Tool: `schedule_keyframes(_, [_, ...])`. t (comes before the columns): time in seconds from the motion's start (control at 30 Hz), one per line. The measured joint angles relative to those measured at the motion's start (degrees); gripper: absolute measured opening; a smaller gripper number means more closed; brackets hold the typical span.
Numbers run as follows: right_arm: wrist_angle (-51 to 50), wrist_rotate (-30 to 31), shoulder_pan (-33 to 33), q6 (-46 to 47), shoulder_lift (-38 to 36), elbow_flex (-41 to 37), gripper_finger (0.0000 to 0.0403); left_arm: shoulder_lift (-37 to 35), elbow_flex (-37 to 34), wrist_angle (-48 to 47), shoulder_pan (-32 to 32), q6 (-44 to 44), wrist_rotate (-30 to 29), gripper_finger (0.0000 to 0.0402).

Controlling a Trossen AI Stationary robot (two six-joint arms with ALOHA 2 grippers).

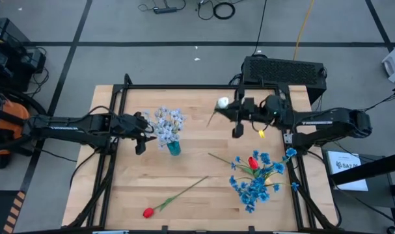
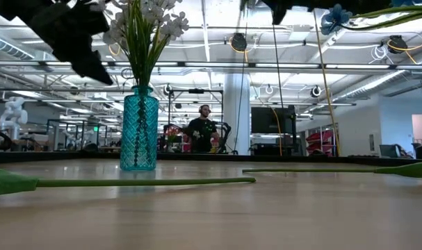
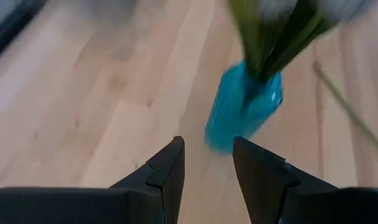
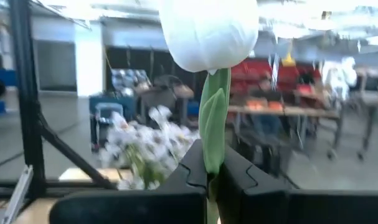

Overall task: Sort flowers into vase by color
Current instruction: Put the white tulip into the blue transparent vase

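A teal glass vase (image 1: 174, 148) stands left of the table's middle, holding pale blue-white flowers (image 1: 168, 122); the low view shows the vase (image 2: 139, 128) too. My left gripper (image 1: 142, 134) hovers open just left of the vase (image 3: 241, 109), with nothing between its fingers. My right gripper (image 1: 231, 112), just right of the table's middle, is shut on a white tulip (image 1: 222, 103). A red tulip (image 1: 149, 212) lies flat near the front edge. Bright blue flowers (image 1: 256, 182) and another red tulip (image 1: 253, 162) lie in a heap at the right. My right gripper pinches the white tulip's green stem (image 4: 212, 134) between its two fingers, a little below the bud (image 4: 207, 28). The fingers come about level from the table's right side, across the stem. The tulip is lifted clear of the table, its bud above the fingertips.
A black frame (image 1: 184, 87) runs round the wooden table (image 1: 204, 201). A black box (image 1: 285, 68) sits behind its far edge. A long green stem (image 2: 148, 182) lies across the table in front of the vase. A person (image 2: 205, 132) stands far off in the room.
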Motion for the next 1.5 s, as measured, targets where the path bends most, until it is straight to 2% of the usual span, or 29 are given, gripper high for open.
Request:
schedule_keyframes(0.1, [10.25,0.16,2.69,-0.7,5.32,0.02,0.0,0.0,0.02,3.73,-0.02,1.26,0.0,0.0141])
schedule_keyframes(0.33, [31.93,1.69,7.28,-0.11,17.27,0.02,0.0,0.02,0.02,4.04,-0.01,0.85,0.62,0.0141])
schedule_keyframes(0.4, [34.46,3.4,8.34,-0.05,18.92,0.02,0.0,0.02,0.02,4.04,-0.02,0.85,0.66,0.0141])
schedule_keyframes(0.53, [34.83,5.87,9.91,-0.17,20.33,0.16,0.0,0.02,0.02,4.06,-0.02,1.4,0.64,0.0141])
schedule_keyframes(0.7, [32.98,5.89,10.63,-1.49,21.06,3.47,0.0,0.04,0.02,4.22,0.04,5.41,-0.44,0.0141])
schedule_keyframes(1.0, [18.31,5.53,11.27,-1.55,21.01,10.73,0.0,0.04,0.02,5.68,0.04,5.77,-0.59,0.0141])
schedule_keyframes(1.27, [18.42,5.6,11.86,-2.14,21.35,12.42,0.0,0.07,0.02,5.64,0.04,5.77,-0.61,0.0141])
schedule_keyframes(1.4, [25.08,5.78,12.35,-1.31,25.45,12.63,0.0,0.07,0.02,5.64,0.04,5.77,-0.63,0.0141])
schedule_keyframes(1.5, [26.12,5.88,12.38,-1.38,29.63,14.75,0.0,0.07,0.02,5.64,0.04,5.77,-0.66,0.0141])
